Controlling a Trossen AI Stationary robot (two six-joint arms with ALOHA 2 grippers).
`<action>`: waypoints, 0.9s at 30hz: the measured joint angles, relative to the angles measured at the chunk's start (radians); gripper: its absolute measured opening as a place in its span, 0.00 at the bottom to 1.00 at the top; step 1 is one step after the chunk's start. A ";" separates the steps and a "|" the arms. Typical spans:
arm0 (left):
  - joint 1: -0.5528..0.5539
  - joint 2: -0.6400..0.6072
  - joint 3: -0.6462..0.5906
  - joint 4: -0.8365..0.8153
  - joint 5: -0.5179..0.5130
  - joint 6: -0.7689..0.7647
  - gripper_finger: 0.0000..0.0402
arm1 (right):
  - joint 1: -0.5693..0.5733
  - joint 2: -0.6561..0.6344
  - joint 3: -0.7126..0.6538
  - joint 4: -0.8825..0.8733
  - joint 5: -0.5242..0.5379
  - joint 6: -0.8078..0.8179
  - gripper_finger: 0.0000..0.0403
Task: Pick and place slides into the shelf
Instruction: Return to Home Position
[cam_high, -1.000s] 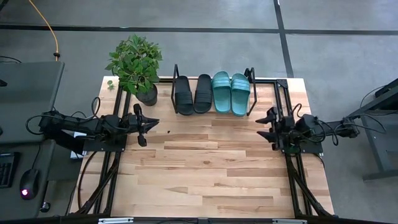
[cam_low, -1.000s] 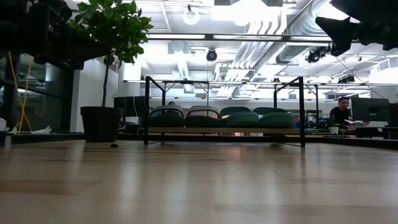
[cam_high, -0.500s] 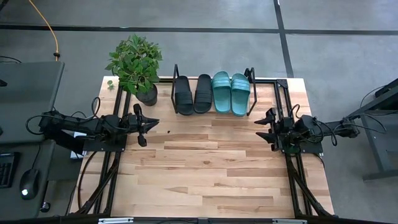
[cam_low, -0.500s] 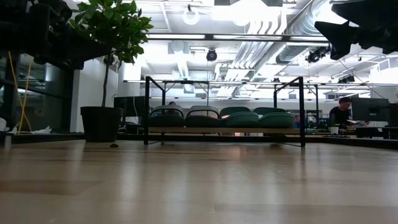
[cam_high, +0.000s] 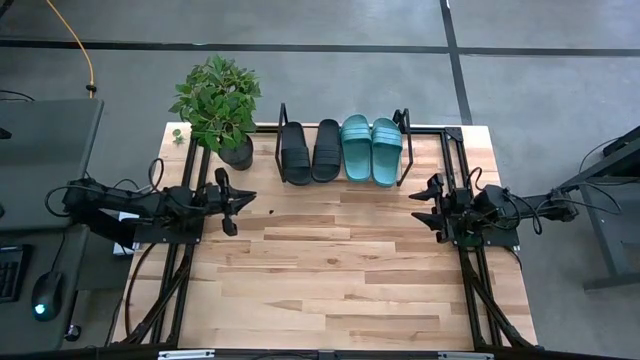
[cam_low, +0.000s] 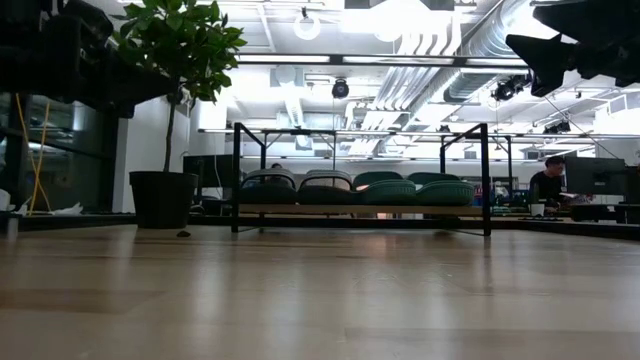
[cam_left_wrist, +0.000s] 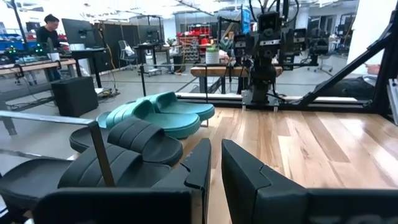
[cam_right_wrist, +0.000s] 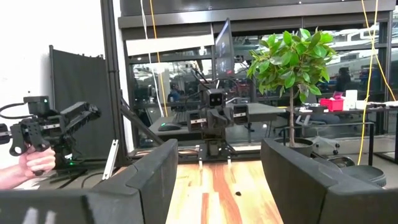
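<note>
With all four ribbed-strap slides on it, two black and two teal-green, the low wooden-board shelf with black metal loop frames sits at the table's far edge beside a potted green plant. Left gripper hovers near the left edge, fingers slightly apart, empty. Right gripper hovers near the right edge, fingers wide apart, empty.

No text, label, brand, number or sign can be read anywhere.
</note>
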 joint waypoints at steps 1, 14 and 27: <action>0.000 -0.002 0.000 0.004 0.003 0.002 0.07 | 0.000 0.000 0.000 0.000 0.000 0.000 0.55; 0.000 -0.007 0.000 -0.046 0.154 0.066 0.07 | 0.000 0.000 0.000 -0.065 0.000 0.000 0.55; 0.000 -0.008 0.001 -0.151 0.213 0.070 0.07 | 0.000 0.000 0.001 -0.182 -0.030 -0.025 0.55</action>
